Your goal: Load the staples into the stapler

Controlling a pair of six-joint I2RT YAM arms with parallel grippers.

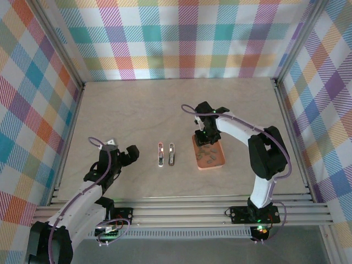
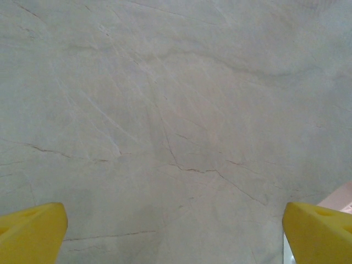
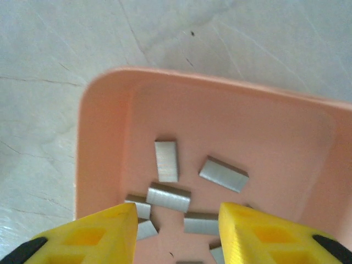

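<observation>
The right pincer [image 3: 176, 234] hangs half-open and empty over the tray [image 3: 104, 121], with the staples [image 3: 168, 197] between and just ahead of its fingertips. The stapler [image 1: 172, 154] lies on the table [image 1: 137, 110] well to its left. The left pincer [image 2: 176, 236] gapes wide.

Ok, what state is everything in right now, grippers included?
left gripper: open, over bare table.
tray: flat on the table, holding the staples.
staples: loose strips scattered in the tray.
right gripper: open, low over the tray, nothing clamped.
stapler: lying on the table, untouched; whether it is loaded is too small to tell.
white-and-pink mini stapler: lying beside it, untouched.
</observation>
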